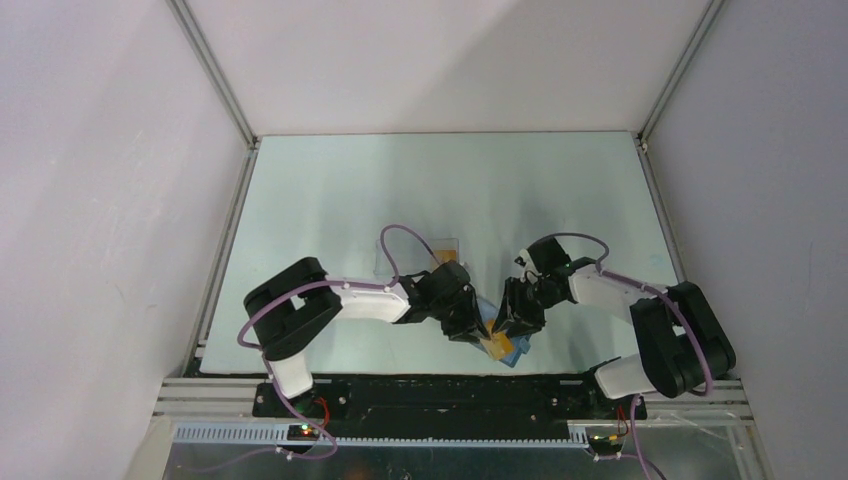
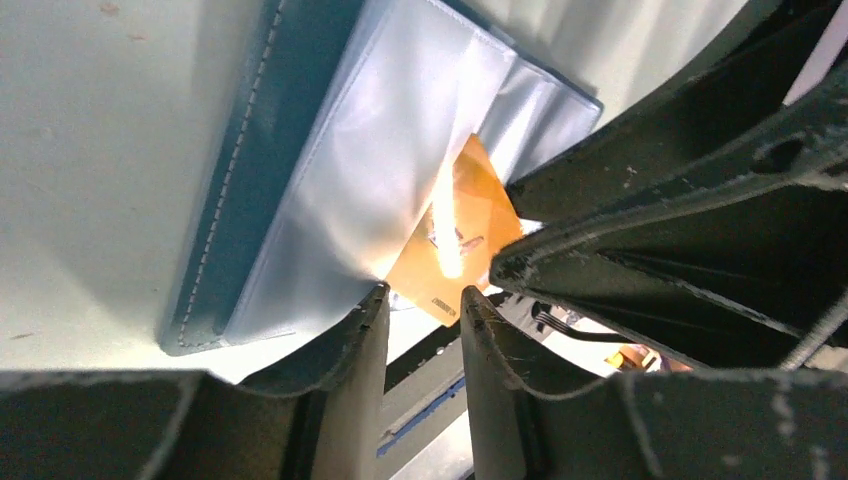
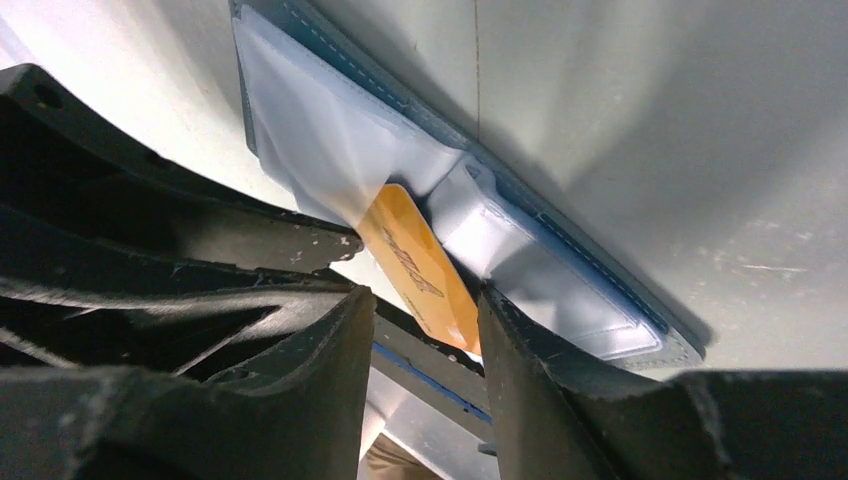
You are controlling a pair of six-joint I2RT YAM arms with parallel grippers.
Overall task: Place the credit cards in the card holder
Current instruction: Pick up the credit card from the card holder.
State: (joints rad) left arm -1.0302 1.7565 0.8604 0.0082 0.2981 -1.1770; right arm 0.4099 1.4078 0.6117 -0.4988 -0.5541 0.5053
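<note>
Orange plastic card [image 3: 420, 265] half inside the flat blue stitched wallet [image 2: 240, 170]; left end effector [image 2: 425, 300], right end effector [image 3: 418, 300] bracket it, likely steering. Grip unclear.

No text can be read for sure. In the left wrist view, the orange credit card [image 2: 462, 225] carries one short line of small dark print near its edge at 6 o'clock and a few dark marks in its middle. The letters are too small and blurred to spell. In the right wrist view, a row of dark marks runs along the same card, also unreadable.
</note>
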